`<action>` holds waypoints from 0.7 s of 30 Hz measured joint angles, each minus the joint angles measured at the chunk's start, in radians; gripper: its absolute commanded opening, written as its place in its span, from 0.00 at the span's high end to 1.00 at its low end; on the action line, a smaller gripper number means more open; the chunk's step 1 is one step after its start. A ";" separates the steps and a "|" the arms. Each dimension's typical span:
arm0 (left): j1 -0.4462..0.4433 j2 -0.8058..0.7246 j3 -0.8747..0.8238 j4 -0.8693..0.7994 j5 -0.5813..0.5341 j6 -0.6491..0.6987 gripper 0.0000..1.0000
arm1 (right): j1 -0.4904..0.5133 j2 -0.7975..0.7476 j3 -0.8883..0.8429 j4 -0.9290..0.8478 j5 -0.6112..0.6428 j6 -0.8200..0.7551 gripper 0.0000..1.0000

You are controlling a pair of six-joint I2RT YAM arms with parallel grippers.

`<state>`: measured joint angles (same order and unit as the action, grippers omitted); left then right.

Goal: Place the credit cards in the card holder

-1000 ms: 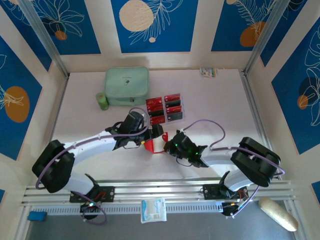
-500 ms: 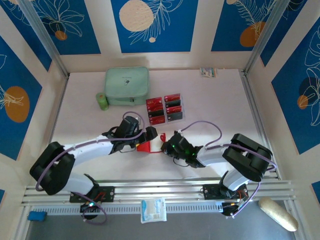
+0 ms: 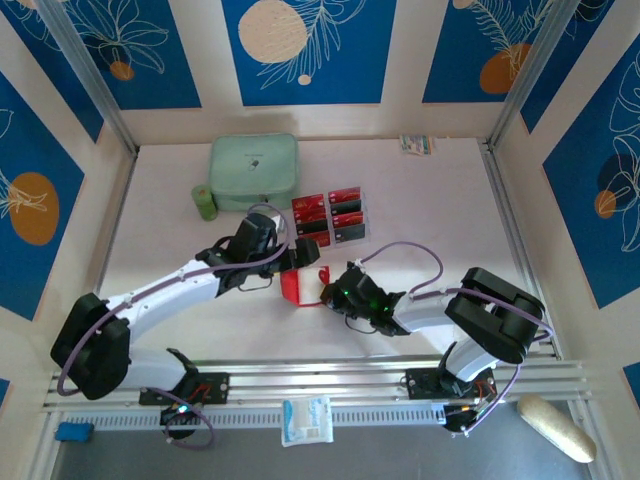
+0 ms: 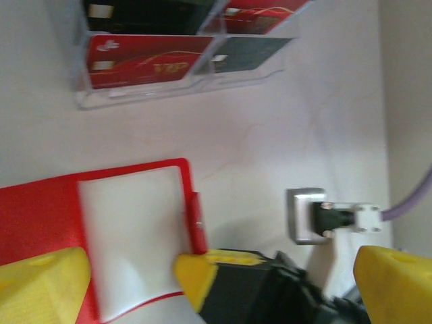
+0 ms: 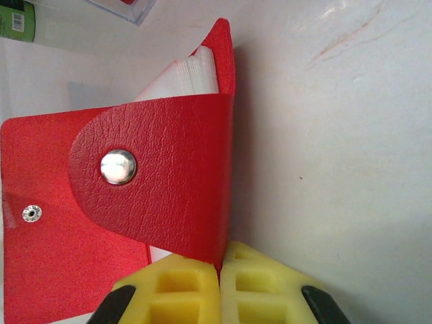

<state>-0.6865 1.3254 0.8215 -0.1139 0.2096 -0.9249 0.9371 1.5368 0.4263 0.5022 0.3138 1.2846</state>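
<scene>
Right fingers (image 5: pixel 182 287) pinch flat red snap card holder (image 5: pixel 155 196) open; left fingers (image 4: pixel 40 283) wide, empty. Next: left goes back to the card holder.

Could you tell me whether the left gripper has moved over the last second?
Yes. In the top view the left gripper has shifted slightly away from the arm bases and leftward, ending nearer the mint-green case.
</scene>
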 measured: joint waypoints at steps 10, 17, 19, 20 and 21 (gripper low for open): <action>-0.061 0.035 -0.097 0.254 0.076 -0.206 0.00 | 0.000 0.001 0.000 0.000 0.000 0.005 1.00; -0.045 0.052 -0.216 0.267 0.046 -0.216 0.00 | 0.005 0.001 0.000 0.000 0.000 0.011 1.00; -0.033 0.052 -0.228 0.262 0.032 -0.199 0.00 | 0.005 0.001 0.000 0.000 -0.002 0.011 1.00; -0.026 0.052 -0.231 0.259 0.026 -0.189 0.00 | 0.005 0.001 0.000 0.000 -0.003 0.011 1.00; -0.019 0.052 -0.232 0.254 0.021 -0.175 0.00 | 0.005 0.004 0.000 0.003 -0.004 0.011 1.00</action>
<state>-0.7059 1.3777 0.5896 0.1406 0.2306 -1.0996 0.9417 1.5406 0.4267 0.5053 0.3099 1.2953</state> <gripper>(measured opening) 0.998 0.060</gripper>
